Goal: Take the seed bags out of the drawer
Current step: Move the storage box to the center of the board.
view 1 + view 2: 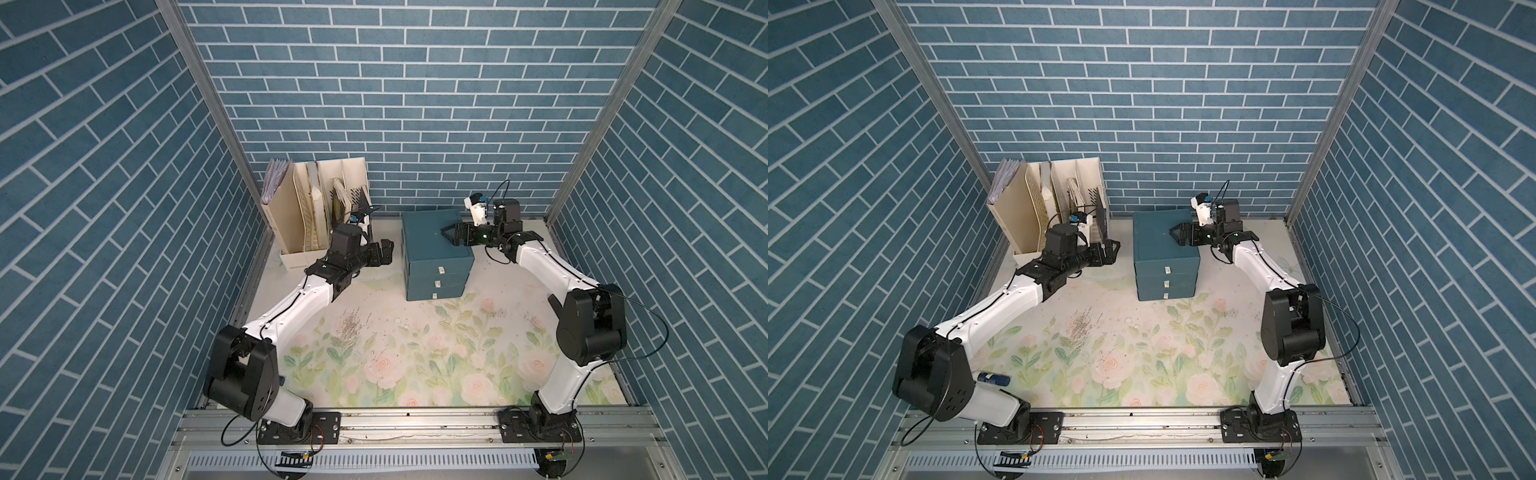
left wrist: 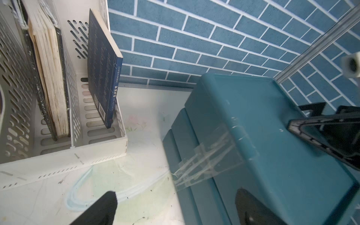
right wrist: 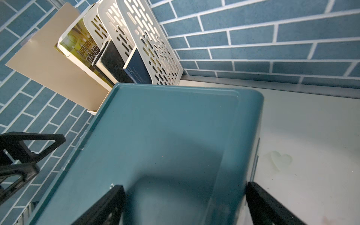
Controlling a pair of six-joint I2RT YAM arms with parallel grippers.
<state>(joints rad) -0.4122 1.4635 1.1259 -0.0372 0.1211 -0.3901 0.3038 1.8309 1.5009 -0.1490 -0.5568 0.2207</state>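
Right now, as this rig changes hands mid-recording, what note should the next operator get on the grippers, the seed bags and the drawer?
Left gripper: open, empty, beside the teal three-drawer cube cabinet, on the side of the cream file rack.
Right gripper: open, empty, over the cabinet's top.
The lowest shallow teal drawer with white pull tab: shut.
Seed bags: not visible.
Done: nothing.
Left: open the drawer, take the bags out.

Soft, even light fills both top views; shadows on the table point(image 1: 415, 332) are faint. The walls point(image 1: 83, 208) bow toward the edges. In the right wrist view my fingers point(image 3: 107, 208) blur, and a dark shadow crosses the cabinet point(image 3: 165, 126).
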